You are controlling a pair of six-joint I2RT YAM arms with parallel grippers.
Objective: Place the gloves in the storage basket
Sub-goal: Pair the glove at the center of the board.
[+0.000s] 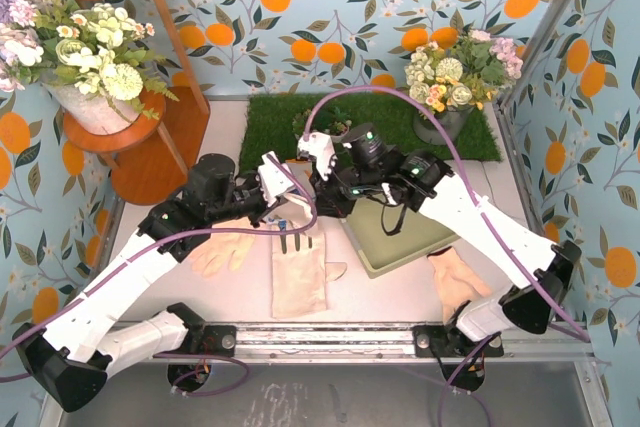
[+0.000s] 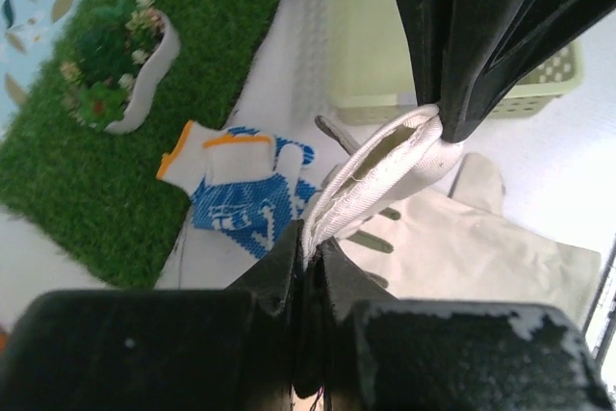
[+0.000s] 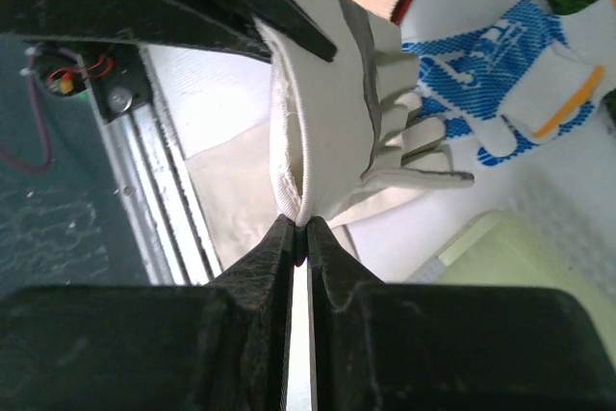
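Note:
Both grippers are shut on the cuff of a grey-and-cream work glove [image 3: 337, 103] and hold it stretched between them above the table. My left gripper [image 2: 310, 243] pinches one end of the cuff [image 2: 371, 175]; my right gripper [image 3: 301, 228] pinches the other. In the top view they meet at the table's middle, left [image 1: 288, 205] and right [image 1: 320, 172]. A blue-and-white glove [image 2: 241, 190] lies below, by the grass mat. A second cream glove [image 1: 298, 272] lies flat in front. Peach gloves lie at the left [image 1: 225, 247] and right [image 1: 458, 277]. The pale green basket [image 1: 372, 247] sits right of centre.
A green grass mat [image 1: 275, 117] covers the table's back, with a small white dish of plants [image 2: 144, 64] on it and a flower pot [image 1: 445, 117] at its right end. A wooden stand with flowers [image 1: 100, 97] is at the left. A metal rail [image 1: 330, 337] runs along the front edge.

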